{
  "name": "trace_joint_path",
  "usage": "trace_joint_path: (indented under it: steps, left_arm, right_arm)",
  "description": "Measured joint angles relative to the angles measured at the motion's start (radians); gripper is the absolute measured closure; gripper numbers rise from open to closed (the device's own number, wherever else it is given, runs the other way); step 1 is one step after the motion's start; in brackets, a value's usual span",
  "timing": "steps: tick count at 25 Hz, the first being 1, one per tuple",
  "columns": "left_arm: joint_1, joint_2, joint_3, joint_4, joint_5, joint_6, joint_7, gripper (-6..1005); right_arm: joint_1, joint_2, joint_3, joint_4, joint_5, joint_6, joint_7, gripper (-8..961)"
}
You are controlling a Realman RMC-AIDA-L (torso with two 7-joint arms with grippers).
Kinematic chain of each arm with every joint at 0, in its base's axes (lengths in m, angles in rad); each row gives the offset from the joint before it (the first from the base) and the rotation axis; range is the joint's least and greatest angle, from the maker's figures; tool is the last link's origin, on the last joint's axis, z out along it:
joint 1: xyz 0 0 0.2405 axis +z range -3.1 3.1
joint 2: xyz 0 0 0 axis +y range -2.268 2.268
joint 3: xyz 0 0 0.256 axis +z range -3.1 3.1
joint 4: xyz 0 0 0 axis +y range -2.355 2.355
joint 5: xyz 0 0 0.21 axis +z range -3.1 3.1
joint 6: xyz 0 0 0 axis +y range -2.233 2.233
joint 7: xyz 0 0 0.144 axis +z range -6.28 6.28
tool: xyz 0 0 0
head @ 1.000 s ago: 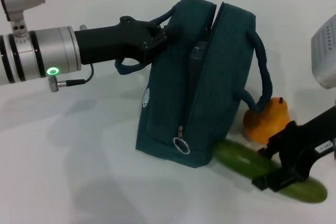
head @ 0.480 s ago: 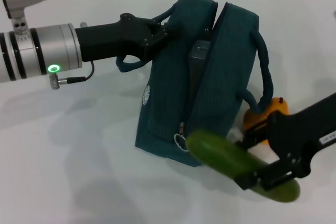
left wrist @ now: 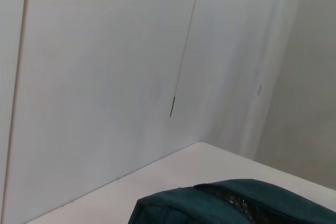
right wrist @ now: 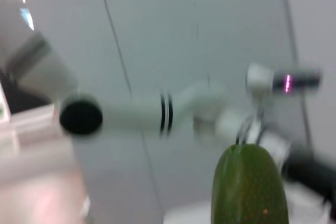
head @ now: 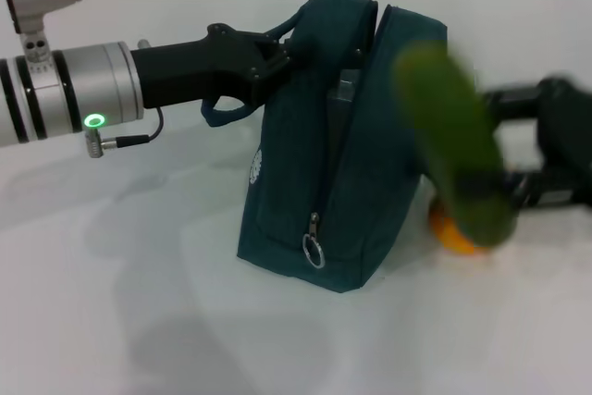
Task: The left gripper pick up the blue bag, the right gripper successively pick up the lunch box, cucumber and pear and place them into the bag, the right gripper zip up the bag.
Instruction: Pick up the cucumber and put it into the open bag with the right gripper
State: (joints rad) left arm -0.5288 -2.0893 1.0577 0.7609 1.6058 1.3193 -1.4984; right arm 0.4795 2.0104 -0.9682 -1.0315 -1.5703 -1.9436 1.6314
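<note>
Cucumber (head: 455,141) aloft beside the blue bag (head: 344,150), pinched in the right hand (head: 518,182).

Reaching in level from the left, the left hand (head: 268,57) is clamped on the bag's left side at its top edge, holding the bag upright on the white desk (head: 139,302). The right arm enters from the right, carrying the cucumber tilted, blurred, just off the bag's right side; the pear (head: 453,236) lies on the desk below it.

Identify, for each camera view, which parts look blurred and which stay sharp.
Head view: the cucumber and the right pincer are smeared, while the blue bag and the left pincer stay crisp. Right wrist view: everything is soft except the cucumber. Left wrist view: sharp wall, bag top clear.
</note>
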Motion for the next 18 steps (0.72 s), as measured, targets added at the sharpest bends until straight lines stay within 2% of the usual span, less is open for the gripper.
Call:
trace_joint_path:
  steps: [3,6,11,18]
  left_arm:
    - [0.001,0.0,0.0,0.0,-0.002,0.001,0.0,903]
    - [0.005,0.0,0.001,0.0,-0.01,0.007,0.0,903]
    - [0.006,0.0,0.001,0.005,-0.015,0.024,0.018,901]
    - [0.013,0.0,0.001,0.008,-0.047,0.108,0.055,900]
  right_arm:
    - [-0.012,0.0,0.083,0.14,0.133,0.005,-0.103,286]
    - [-0.008,-0.006,0.129,0.241,0.182,0.008,-0.156,281]
    - [0.02,0.0,0.138,0.35,0.198,0.033,-0.215,271]
    - [0.08,0.003,0.124,0.429,0.233,0.075,-0.225,257]
